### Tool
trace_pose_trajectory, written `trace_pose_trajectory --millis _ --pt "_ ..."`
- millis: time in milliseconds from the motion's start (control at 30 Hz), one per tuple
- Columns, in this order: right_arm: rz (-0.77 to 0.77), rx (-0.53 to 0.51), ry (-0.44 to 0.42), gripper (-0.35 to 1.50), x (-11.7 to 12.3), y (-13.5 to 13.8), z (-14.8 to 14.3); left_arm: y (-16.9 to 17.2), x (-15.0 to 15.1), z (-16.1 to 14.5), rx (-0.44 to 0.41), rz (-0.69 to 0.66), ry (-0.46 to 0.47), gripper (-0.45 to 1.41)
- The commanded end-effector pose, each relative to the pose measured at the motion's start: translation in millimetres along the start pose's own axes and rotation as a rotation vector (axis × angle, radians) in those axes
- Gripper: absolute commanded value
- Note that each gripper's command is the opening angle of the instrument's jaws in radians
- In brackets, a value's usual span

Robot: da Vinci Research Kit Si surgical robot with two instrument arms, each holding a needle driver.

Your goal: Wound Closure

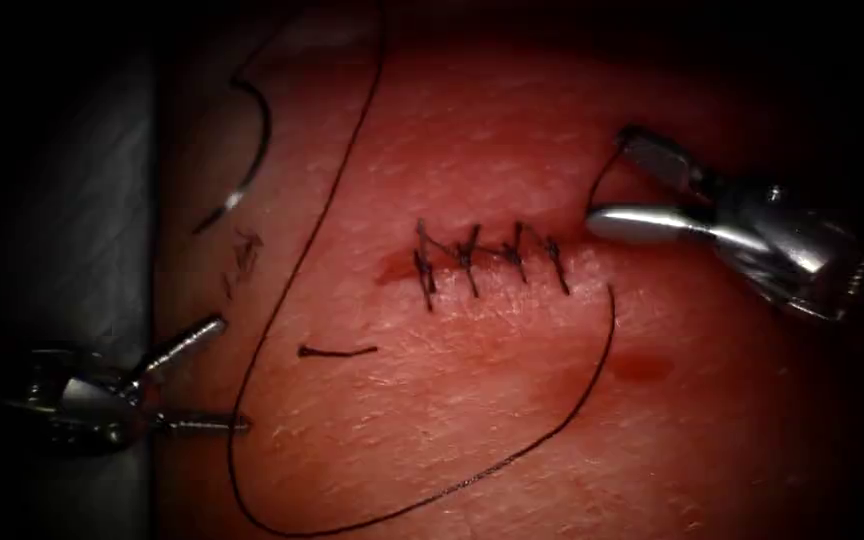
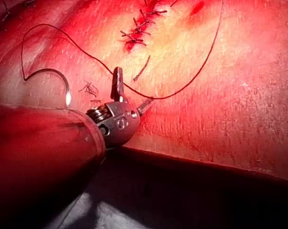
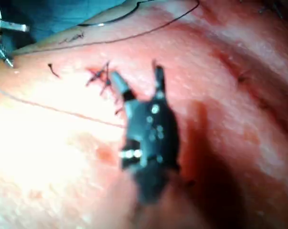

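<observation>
Both tools hold nothing: left tool (image 1: 214, 375) jaws spread near thread (image 1: 292, 275) loop; right tool (image 1: 617, 185) jaws spread beside stitched cut (image 1: 487, 258). Needle (image 1: 252, 150) lies free on tissue (image 1: 472, 400), beyond left tool, probably parked.

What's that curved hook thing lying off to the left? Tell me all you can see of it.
It is the needle, a thin, dark, metallic-looking curve with a bright glint near one end. It lies free on the tissue, left of the stitched cut, held by neither pincer. The thread appears to run from it.
</observation>
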State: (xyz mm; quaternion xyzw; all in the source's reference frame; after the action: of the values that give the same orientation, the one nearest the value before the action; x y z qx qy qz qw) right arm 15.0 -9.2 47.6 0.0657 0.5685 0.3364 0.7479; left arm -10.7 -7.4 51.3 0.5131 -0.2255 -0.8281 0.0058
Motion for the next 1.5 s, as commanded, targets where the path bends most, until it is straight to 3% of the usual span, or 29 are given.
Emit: trace_pose_trajectory --millis 33,133,300,367,400,633,800,967,1100,1267,1433,1467,1500 --pt "0.003 0.003 -0.001 1.18 -0.8 -0.8 0.5 0.8 -0.3 1.0 -0.003 0.005 0.006 0.51" --pt "0.003 0.003 -0.001 1.18 -0.8 -0.8 0.5 0.9 -0.2 1.3 -0.001 0.006 0.027 0.51" --pt "0.003 0.003 -0.001 1.16 -0.8 -0.8 0.5 0.5 -0.4 1.5 0.006 0.027 0.031 0.31" --pt "0.003 0.003 0.0 1.16 -0.8 -0.8 0.5 0.4 -0.5 1.5 0.009 0.032 0.024 0.01" --pt "0.003 0.003 0.0 1.16 -0.8 -0.8 0.5 0.3 -0.5 1.5 0.011 0.031 0.019 -0.43" --pt "0.002 0.013 0.005 1.21 -0.7 -1.1 -0.9 0.4 0.5 0.7 -0.01 0.065 -0.005 -0.45" --pt "-0.043 0.04 0.018 1.25 0.0 -1.7 -4.6 -2.2 2.7 0.2 -0.002 0.069 0.002 -0.45" --pt "-0.15 0.055 0.025 1.32 1.9 -2.4 -7.1 -5.2 4.4 1.2 0.036 0.058 0.051 -0.45" --pt "-0.201 0.068 0.018 1.32 3.4 -3.3 -7.1 -6.2 5.5 3.0 0.006 0.053 0.06 -0.45" --pt "-0.25 0.194 -0.097 0.98 3.7 -5.5 -3.8 -6.0 6.3 6.0 -0.016 0.049 0.059 -0.45" --pt "-0.293 0.267 -0.131 0.64 2.8 -7.0 0.4 -6.5 6.9 8.9 -0.03 0.041 0.047 -0.45" --pt "-0.302 0.288 -0.14 0.44 2.3 -7.4 1.2 -6.8 7.0 9.3 -0.03 0.038 0.047 -0.45" --pt "-0.312 0.313 -0.158 0.02 1.9 -7.8 1.5 -7.2 7.1 9.8 -0.029 0.034 0.045 -0.45"
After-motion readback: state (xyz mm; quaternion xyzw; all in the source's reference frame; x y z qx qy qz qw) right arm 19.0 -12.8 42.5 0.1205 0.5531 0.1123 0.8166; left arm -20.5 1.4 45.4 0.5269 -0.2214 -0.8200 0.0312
